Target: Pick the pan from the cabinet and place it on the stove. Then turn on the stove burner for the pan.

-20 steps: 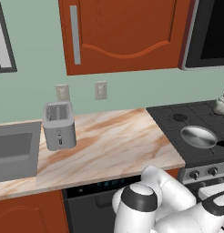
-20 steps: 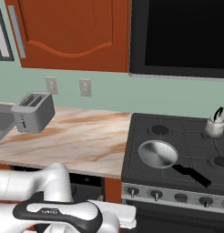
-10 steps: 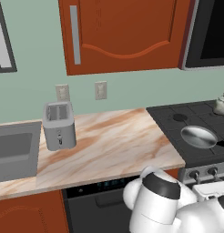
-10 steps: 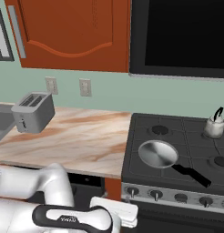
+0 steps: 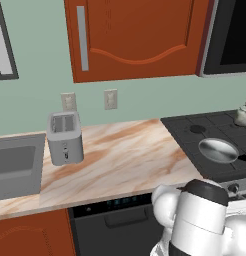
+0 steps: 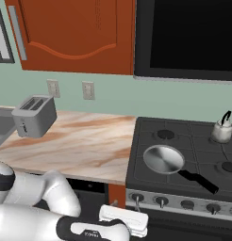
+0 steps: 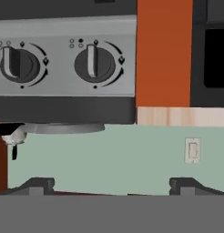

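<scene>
The pan (image 6: 163, 159) sits on the stove (image 6: 184, 155), on the front left burner, its round silver bowl flat on the grate and its dark handle (image 6: 199, 180) pointing toward the front right. In the left base view the pan (image 5: 218, 150) lies near the right edge, with the stove (image 5: 195, 142) running off the frame beside it. A small white kettle (image 6: 221, 132) stands on a rear burner, well apart from the pan, behind it and to the right. Along the stove's front edge runs a row of knobs (image 6: 161, 201); the nearest of them lie just below the pan.

In the hand view the picture is rolled, so the stove's front panel hangs at the top. Two knobs show on it, one (image 7: 92, 63) near the middle and another (image 7: 16, 65) to its left, each with a raised bar across a dark round dial. The fingers (image 7: 112, 185) stand spread as wide as they go, their two dark tips far apart at the bottom of that view, and nothing lies between them. They point at the knob panel but are not touching it.

Left of the stove the marbled table (image 6: 75, 141) carries a grey toaster (image 6: 35, 116) near the wall. Two wall outlets (image 6: 88, 90) sit on the green wall behind it. A grey sink (image 5: 15, 167) lies just beside the toaster (image 5: 65, 138), to its left. Above the table hangs the cabinet (image 5: 140, 35), its door shut, with a long silver handle (image 5: 83, 37) at the left.
</scene>
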Available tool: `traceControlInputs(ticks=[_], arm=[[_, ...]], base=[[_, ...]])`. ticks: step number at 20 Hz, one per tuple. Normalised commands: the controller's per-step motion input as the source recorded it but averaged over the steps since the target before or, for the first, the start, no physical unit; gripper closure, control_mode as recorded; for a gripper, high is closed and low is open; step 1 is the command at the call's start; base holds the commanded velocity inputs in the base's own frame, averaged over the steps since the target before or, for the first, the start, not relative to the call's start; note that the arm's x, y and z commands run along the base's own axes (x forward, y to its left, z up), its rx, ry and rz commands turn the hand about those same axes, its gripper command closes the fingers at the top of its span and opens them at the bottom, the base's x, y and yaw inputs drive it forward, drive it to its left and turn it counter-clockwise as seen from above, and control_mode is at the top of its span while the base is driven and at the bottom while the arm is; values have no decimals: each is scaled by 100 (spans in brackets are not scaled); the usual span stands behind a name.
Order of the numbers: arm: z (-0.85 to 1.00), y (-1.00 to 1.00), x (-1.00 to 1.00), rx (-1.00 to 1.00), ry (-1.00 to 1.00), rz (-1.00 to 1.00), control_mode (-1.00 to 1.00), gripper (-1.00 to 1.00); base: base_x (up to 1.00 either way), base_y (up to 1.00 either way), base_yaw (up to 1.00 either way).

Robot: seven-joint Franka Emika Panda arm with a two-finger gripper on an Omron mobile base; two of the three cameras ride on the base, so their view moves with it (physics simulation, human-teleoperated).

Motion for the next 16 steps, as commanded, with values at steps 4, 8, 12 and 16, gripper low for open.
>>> traceControlInputs(ticks=[4,8,12,16], arm=[[-4,0,1,-8,0,0,-100,-100],[0,0,8,-4,2,0,-100,-100],[-1,0,14,-1,2,0,-100,-100],[-7,0,20,0,11,0,-100,-100]], base=[[0,0,0],[0,0,0],[0,0,0],[0,0,0]])
